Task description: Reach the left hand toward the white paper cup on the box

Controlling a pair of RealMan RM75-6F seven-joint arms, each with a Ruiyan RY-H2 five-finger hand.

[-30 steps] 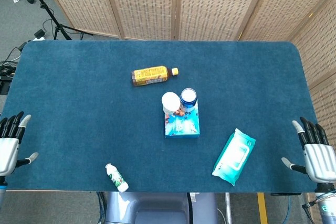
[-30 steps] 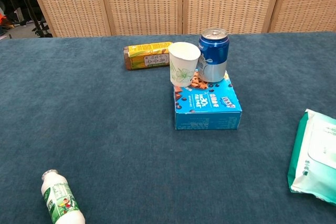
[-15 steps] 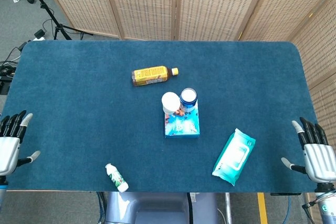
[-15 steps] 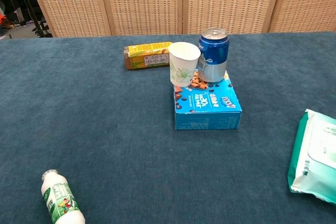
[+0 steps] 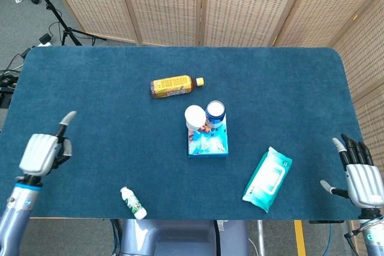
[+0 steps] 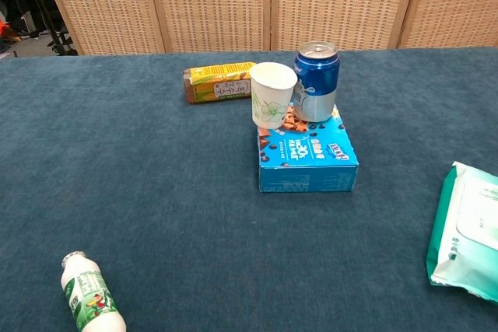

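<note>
Reach just starting: left hand (image 5: 42, 154) empty, nearly closed, must travel toward 2 o'clock to white paper cup (image 5: 194, 116) on box (image 5: 208, 141).

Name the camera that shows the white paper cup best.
Chest view: the white paper cup shows its side, printed pattern and open rim, standing on the blue box. The head view shows only its round top.

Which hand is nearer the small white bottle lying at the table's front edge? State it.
Left. The left hand is just left of the small white bottle; the right hand sits at the far right edge.
</note>
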